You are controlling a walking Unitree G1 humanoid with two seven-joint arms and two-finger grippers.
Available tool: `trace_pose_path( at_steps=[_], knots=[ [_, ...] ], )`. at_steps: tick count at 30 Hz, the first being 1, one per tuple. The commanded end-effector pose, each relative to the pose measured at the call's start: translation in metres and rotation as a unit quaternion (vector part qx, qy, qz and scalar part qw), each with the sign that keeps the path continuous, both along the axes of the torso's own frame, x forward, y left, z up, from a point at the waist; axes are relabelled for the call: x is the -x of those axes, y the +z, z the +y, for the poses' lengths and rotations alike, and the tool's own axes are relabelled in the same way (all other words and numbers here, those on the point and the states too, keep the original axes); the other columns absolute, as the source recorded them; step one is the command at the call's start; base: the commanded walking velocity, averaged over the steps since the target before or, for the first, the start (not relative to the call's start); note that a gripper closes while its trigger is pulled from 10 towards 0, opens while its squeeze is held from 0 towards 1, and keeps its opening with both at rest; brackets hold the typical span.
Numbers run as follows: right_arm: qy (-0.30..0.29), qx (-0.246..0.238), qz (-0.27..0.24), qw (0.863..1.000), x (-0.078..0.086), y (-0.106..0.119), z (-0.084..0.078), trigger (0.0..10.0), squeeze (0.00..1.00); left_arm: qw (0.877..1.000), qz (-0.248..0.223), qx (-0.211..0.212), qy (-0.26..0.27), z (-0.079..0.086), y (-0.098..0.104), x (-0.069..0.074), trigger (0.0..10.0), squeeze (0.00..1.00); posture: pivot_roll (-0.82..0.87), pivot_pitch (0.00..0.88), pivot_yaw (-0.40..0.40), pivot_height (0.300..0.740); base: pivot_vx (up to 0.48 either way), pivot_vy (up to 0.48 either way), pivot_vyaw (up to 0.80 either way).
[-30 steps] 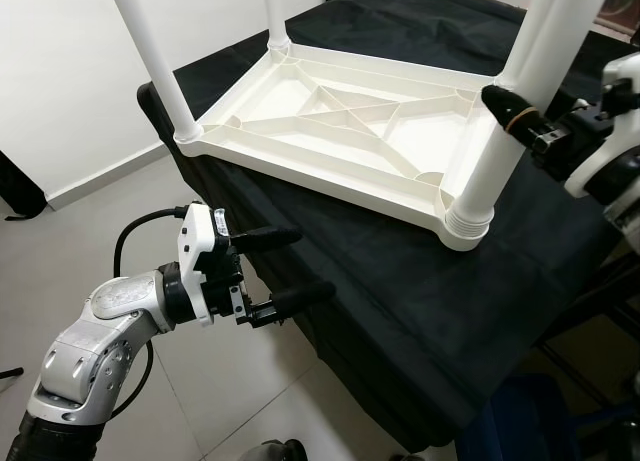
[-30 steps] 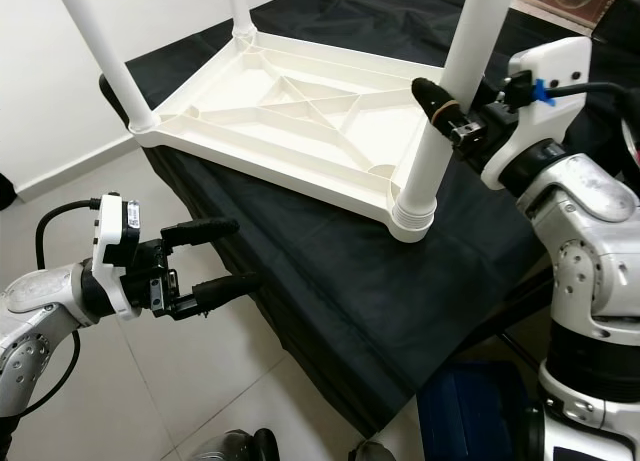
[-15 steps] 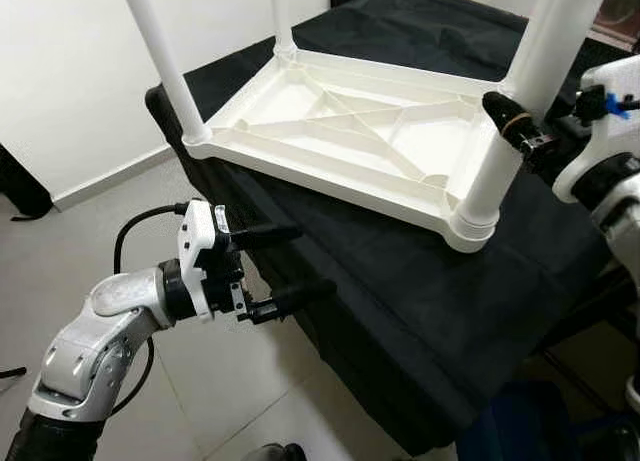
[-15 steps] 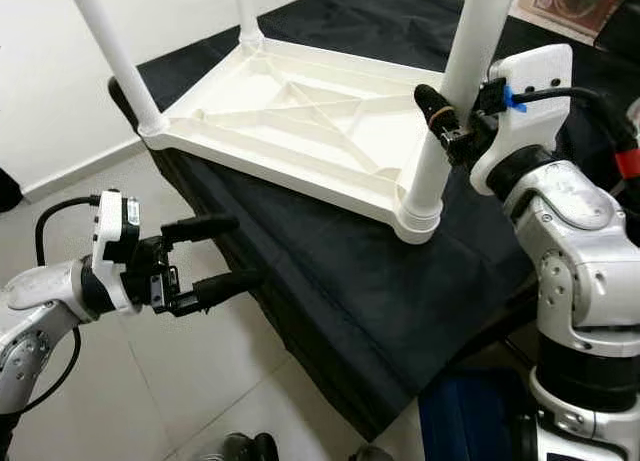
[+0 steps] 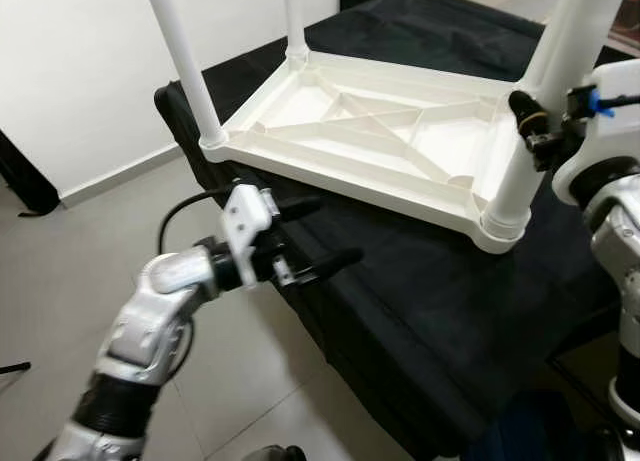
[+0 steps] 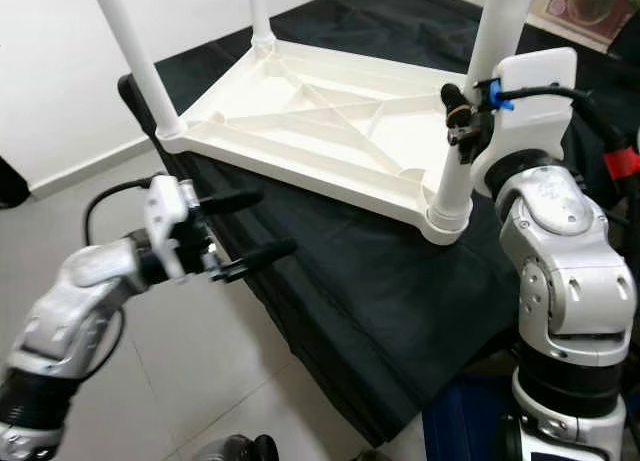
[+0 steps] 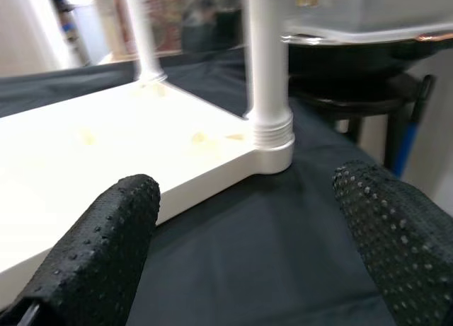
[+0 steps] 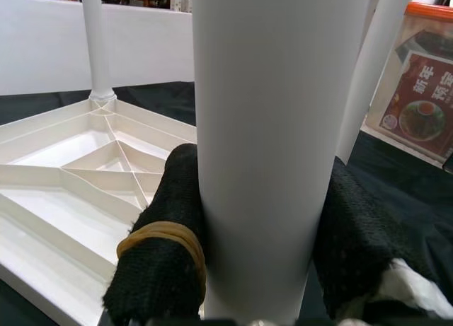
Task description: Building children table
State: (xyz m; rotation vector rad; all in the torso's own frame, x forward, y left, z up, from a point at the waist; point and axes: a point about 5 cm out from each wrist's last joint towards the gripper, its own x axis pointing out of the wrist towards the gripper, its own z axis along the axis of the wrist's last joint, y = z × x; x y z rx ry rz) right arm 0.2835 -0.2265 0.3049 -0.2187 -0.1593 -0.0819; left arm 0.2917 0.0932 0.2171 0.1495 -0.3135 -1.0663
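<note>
A white plastic children's table [image 5: 330,171] lies upside down on a black cloth, its legs pointing up. My right gripper [image 6: 470,106] is shut around the near right leg [image 5: 515,181], a little above its threaded socket; the right wrist view has a black finger [image 8: 166,227] on each side of the white tube. My left gripper [image 5: 338,229] is open with nothing in it. It hovers at the cloth's front edge, below the table's near long rim. From the left wrist view, its open fingers [image 7: 99,248] frame that same leg [image 7: 269,78].
The black cloth [image 5: 420,281] drapes over the stand's front edge toward the tiled floor [image 5: 60,281]. A white wall [image 5: 80,71] rises at the left. Three more legs stand up, one at the near left corner [image 5: 185,61]. A blue object [image 6: 460,431] sits low right.
The camera has shifted a little. My left gripper, still open, has moved right, closer to the cloth edge and table rim. The right gripper remains shut on the leg.
</note>
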Motion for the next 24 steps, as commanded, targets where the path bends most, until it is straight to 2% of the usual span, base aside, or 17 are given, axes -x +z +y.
trace_pose_path(
  at_steps=[1, 4, 7, 10, 13, 15, 19, 24],
  knots=[
    [-0.055, -0.024, 0.141, 0.988, -0.007, -0.050, -0.016, 10.0, 0.00, 1.000, -0.003, -0.007, -0.004, -0.004, -0.002, -0.001, 10.0, 0.00, -0.10, 0.186, 0.084, 0.740, 0.000, 0.000, 0.00],
    [-0.064, -0.056, 0.146, 0.986, -0.007, -0.053, -0.014, 10.0, 0.00, 0.999, -0.016, 0.018, -0.031, -0.030, 0.006, -0.011, 10.0, 0.00, -0.11, 0.187, 0.092, 0.740, 0.000, 0.000, 0.00],
    [-0.069, -0.063, 0.147, 0.985, -0.007, -0.054, -0.014, 10.0, 0.00, 0.999, -0.019, 0.023, -0.034, -0.034, 0.008, -0.013, 10.0, 0.00, -0.10, 0.187, 0.093, 0.740, 0.000, 0.000, 0.00],
    [-0.082, -0.097, 0.150, 0.981, -0.007, -0.056, -0.015, 10.0, 0.00, 0.998, -0.034, 0.039, -0.026, -0.045, 0.012, -0.022, 10.0, 0.00, -0.10, 0.187, 0.097, 0.740, 0.000, 0.000, 0.00],
    [-0.085, -0.106, 0.147, 0.980, -0.007, -0.056, -0.016, 10.0, 0.00, 0.998, -0.037, 0.050, -0.021, -0.052, 0.013, -0.027, 10.0, 0.00, -0.11, 0.187, 0.099, 0.740, 0.000, 0.000, 0.00],
    [-0.085, -0.107, 0.147, 0.980, -0.007, -0.056, -0.016, 10.0, 0.00, 0.998, -0.036, 0.050, -0.019, -0.054, 0.011, -0.029, 10.0, 0.00, -0.11, 0.187, 0.098, 0.740, 0.000, 0.000, 0.00],
    [-0.081, -0.109, 0.141, 0.981, -0.006, -0.053, -0.014, 10.0, 0.00, 0.998, -0.030, 0.039, -0.032, -0.073, 0.003, -0.035, 10.0, 0.00, -0.11, 0.189, 0.105, 0.740, 0.000, 0.000, 0.00],
    [-0.075, -0.113, 0.137, 0.981, -0.005, -0.051, -0.009, 10.0, 0.00, 0.999, -0.028, 0.025, -0.040, -0.088, 0.001, -0.043, 10.0, 0.00, -0.13, 0.196, 0.117, 0.740, 0.000, 0.000, 0.00]
  ],
)
